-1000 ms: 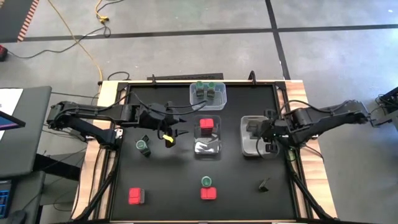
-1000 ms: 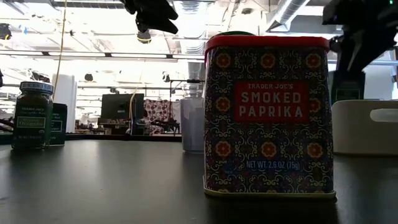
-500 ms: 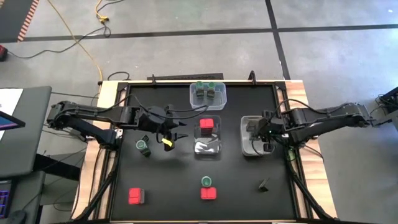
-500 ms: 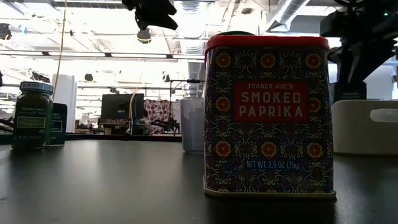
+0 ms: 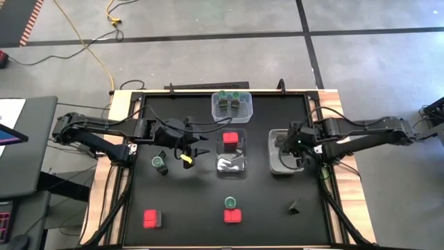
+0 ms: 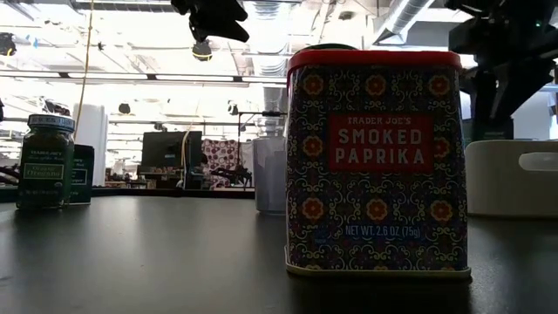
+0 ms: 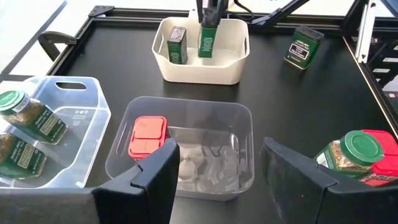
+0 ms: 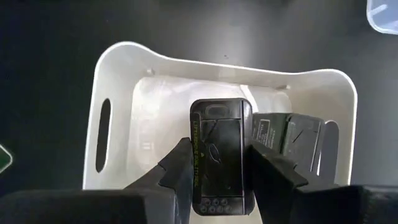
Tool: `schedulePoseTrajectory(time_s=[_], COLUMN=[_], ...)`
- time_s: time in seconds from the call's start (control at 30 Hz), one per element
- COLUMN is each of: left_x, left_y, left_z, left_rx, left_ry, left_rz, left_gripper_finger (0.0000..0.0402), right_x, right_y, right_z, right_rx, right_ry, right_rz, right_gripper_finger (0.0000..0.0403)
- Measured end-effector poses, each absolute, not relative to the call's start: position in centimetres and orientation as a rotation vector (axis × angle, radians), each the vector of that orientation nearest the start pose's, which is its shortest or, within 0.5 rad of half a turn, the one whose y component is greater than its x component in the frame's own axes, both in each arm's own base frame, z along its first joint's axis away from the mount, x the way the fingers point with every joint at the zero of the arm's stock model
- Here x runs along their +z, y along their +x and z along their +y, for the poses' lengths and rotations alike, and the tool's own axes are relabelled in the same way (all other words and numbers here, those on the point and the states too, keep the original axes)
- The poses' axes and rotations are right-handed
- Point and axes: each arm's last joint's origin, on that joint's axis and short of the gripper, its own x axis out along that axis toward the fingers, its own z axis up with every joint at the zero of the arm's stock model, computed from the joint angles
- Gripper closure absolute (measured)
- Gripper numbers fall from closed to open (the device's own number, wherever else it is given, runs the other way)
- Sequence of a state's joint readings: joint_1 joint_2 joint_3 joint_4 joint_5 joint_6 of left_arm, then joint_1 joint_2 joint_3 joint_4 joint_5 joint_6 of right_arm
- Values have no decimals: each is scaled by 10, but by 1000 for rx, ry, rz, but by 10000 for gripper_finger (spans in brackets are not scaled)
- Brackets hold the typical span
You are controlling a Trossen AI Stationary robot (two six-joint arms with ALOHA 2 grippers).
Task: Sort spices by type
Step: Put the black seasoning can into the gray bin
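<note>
We are watching the right gripper (image 8: 217, 163) holding a dark blocky spice tin (image 8: 219, 155) between its two fingers, poised over the white tub (image 8: 118, 81) near the table's right edge — a second dark tin (image 8: 283, 137) is already lying inside it. Since a second ago the right arm has been lowering slightly over the tub.

The left gripper (image 5: 189, 149) is hovering with its fingers apart and nothing between them, just beside the clear middle tub (image 7: 242, 118), and it has barely shifted. That tub is carrying one red square-topped tin (image 7: 147, 135). The clear tub (image 5: 232, 103) at the far edge is keeping the green-lidded jars (image 7: 31, 118). Loose spices are waiting on the black table (image 5: 187, 201): a paprika tin (image 6: 375, 161), another red tin (image 5: 151, 219), a green-lidded jar (image 5: 159, 162), and a dark tin (image 5: 295, 205) standing upright.
</note>
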State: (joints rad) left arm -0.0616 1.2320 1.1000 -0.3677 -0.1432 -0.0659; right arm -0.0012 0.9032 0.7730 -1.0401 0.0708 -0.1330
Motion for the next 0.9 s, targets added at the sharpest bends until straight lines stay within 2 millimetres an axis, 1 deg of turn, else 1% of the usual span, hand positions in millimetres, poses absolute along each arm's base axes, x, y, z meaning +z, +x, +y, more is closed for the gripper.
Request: schedulePoseTrajectory(time_s=[0.1, 0.23, 0.47, 0.73, 0.9], left_x=[334, 334, 334, 333, 333], left_y=[267, 267, 267, 267, 267], left_z=[-12, -12, -12, -12, -12], left_rx=[96, 96, 97, 99, 99], left_ry=[-14, -13, -16, -23, -23], left_rz=[494, 494, 494, 494, 494], left_gripper_finger=[187, 187, 187, 187, 187], right_x=[249, 248, 240, 228, 217], right_y=[146, 146, 149, 160, 169], right_z=[-4, -8, -11, -12, -18], right_rx=[33, 69, 63, 73, 53], right_ry=[-165, -224, -180, -171, -140], right_rz=[1174, 1185, 1189, 1278, 1357], right_gripper_finger=[249, 249, 249, 249, 249])
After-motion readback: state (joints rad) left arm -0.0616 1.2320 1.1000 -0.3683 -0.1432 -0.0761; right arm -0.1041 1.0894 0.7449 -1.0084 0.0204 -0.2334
